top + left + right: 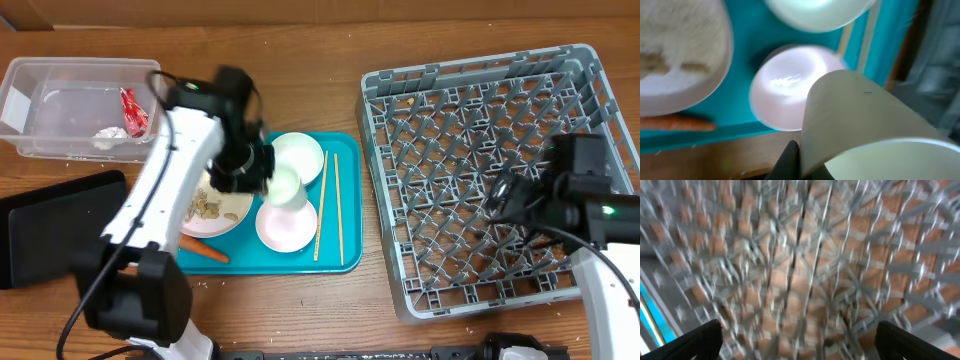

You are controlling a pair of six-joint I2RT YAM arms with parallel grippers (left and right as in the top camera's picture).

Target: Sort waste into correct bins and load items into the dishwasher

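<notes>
Left tool [262,178] is noted pressed shut on the wall of the small white cup [284,188]; one dark finger [790,159] is seen against the cup's outer side in the left wrist view. The cup is held tilted over the teal tray [340,250], between the upper bowl [298,155] and the lower bowl [287,228]. Whether it hangs fully clear of the lower bowl cannot be settled. The dish rack [450,130] lies to the right of the left tool, beyond the tray's right edge. The chopsticks [337,200] are laid lengthwise away from the robot, so any carry to the rack would pass across them. The right tool [500,200] is recorded spread wide and holding nothing, poised over the rack's grid floor and nearer to it than the left arm. No dish is seen in the rack. Also on the tray, the plate [215,205] carries beige food bits [207,207], and the carrot [205,250] lies just beside the plate's near rim. The clear tub [40,75], at the far left of the tabletop [300,320], holds the red wrapper [133,110] and the whitish scrap [108,136]. Nothing is seen in the black tray [50,225]. The step in hand is judged to be the transfer of the cup to the rack.
</notes>
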